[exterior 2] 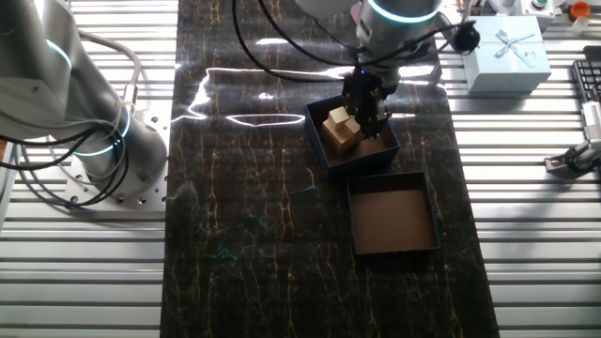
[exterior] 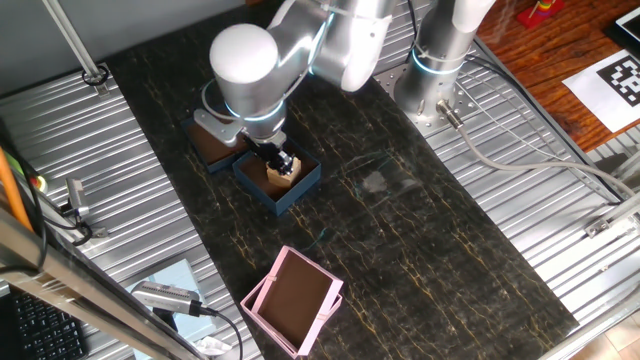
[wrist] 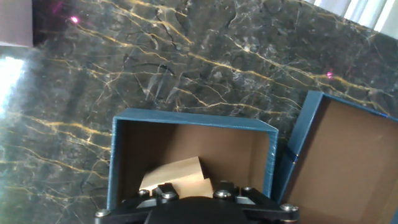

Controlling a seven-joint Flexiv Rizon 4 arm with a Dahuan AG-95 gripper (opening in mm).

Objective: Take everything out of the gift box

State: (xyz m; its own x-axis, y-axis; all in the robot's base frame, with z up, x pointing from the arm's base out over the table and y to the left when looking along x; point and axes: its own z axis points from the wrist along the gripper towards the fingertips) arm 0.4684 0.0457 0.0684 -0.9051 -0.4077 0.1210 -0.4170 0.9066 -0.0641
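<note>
Gift box: the gift box [exterior 2: 352,141] is a small square of dark navy card with deep walls and a plain brown inside; it stands on the table near the middle, under the arm, and shows in the hand view [wrist: 193,134] with a textured blue rim.
Blocks: light tan wooden blocks [exterior 2: 340,130] lie inside the gift box, smooth and sharp-edged, a small cube resting on a larger chunk; how many there are cannot be made out.
Blocks, hand view: one pale block [wrist: 177,177] shows at the box floor, its near part cut off by the hand's housing.
Gripper: the gripper [exterior 2: 374,111] reaches down into the gift box just beside the blocks.
Fingers: black and thin, about half open.
Lid: a shallower dark blue lid [exterior 2: 394,214], brown inside, lies open side up, its corner touching the gift box.
Pink box: a pink box [exterior: 293,302] with a brown inside sits tilted, well apart from the gift box.
Table: the table [exterior: 430,260] has a glossy black marble-look top with gold veins, flanked by ribbed metal.
Pale box: a light blue box [exterior 2: 507,58] with a ribbon sits on the metal at the far right.
</note>
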